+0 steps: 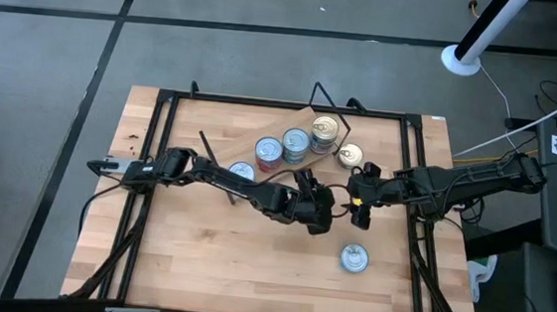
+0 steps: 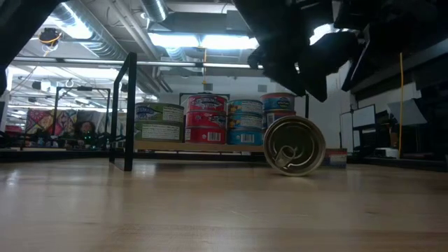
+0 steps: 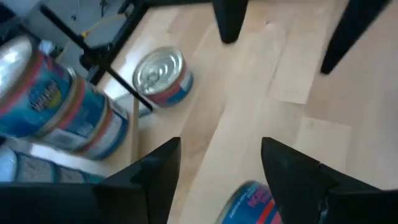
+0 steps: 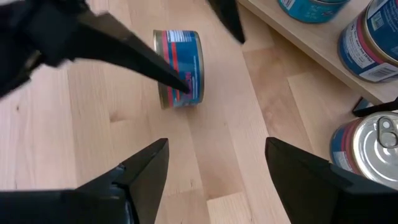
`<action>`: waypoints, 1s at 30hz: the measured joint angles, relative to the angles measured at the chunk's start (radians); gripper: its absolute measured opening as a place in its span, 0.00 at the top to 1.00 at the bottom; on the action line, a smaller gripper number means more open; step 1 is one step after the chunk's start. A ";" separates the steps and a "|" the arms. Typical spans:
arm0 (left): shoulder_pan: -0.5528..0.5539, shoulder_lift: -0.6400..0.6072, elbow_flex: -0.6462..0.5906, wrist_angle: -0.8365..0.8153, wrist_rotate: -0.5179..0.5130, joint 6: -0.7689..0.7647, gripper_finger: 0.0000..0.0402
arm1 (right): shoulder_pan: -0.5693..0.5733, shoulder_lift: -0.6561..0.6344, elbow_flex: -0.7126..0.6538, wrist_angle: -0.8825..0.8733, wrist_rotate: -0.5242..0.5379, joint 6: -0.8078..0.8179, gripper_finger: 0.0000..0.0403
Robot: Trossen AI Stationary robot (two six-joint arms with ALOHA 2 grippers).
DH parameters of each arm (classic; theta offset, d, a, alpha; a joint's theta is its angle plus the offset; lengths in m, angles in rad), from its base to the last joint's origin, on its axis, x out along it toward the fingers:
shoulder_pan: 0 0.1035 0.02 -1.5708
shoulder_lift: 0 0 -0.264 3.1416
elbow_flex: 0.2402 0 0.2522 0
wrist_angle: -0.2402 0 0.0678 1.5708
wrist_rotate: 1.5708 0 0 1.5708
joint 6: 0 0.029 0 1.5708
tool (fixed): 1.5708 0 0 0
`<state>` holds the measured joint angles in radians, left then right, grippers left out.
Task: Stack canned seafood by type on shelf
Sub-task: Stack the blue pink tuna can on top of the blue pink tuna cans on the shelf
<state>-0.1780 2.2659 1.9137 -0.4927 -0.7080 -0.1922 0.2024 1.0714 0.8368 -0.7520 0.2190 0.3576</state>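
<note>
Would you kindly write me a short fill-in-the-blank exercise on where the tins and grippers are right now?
1. The tin between the grippers lies on its ____, not flat.
2. The left gripper has its fingers ____.
3. The right gripper holds ____.
4. A lone tin sits on the ____, away from the shelf.

Missing words: side; open; nothing; table
</note>
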 joint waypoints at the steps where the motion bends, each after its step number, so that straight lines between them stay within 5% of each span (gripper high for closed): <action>1: -0.001 -0.004 0.000 0.002 0.000 0.021 0.46 | 0.000 0.000 0.000 -0.001 0.000 0.000 0.34; 6: -0.011 -0.060 0.001 -0.058 0.058 0.098 0.47 | 0.000 0.000 0.000 -0.007 -0.001 0.000 0.34; 14: 0.080 -0.175 0.002 -0.196 0.585 0.152 0.47 | 0.000 0.000 0.000 -0.006 -0.001 0.000 0.34; 30: 0.155 -0.175 0.002 -0.212 0.602 0.136 0.40 | 0.000 0.000 0.000 -0.005 -0.001 0.000 0.34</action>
<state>-0.0233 2.0911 1.9160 -0.7048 -0.1061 -0.0561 0.2024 1.0710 0.8366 -0.7574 0.2176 0.3576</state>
